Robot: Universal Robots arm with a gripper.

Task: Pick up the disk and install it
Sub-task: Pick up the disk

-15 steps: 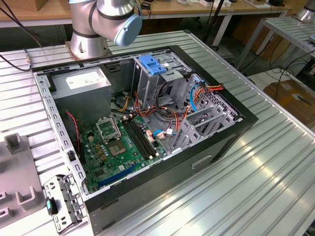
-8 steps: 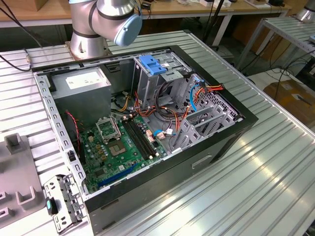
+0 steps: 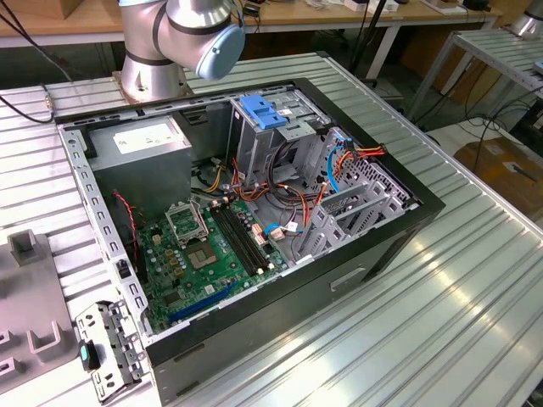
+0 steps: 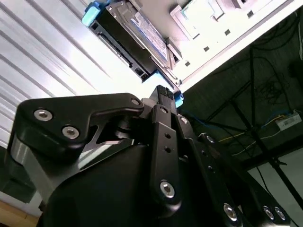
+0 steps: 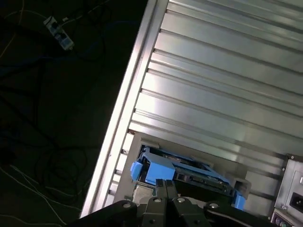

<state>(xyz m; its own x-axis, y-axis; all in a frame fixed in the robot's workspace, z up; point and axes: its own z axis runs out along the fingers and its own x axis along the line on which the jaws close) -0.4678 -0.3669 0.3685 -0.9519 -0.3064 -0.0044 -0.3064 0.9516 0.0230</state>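
Gripper (image 5: 164, 183) fingers sit together; it is unclear whether they touch the disk (image 5: 191, 176), which lies on the ribbed metal table (image 5: 227, 85) near its edge.

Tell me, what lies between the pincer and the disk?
Nothing shows there, though in both wrist views it is unclear whether the pincer is in contact with the disk.

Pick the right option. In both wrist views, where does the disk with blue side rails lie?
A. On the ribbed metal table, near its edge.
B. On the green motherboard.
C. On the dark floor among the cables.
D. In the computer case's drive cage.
A: in both wrist views the disk lies on the ribbed metal table close to its edge.
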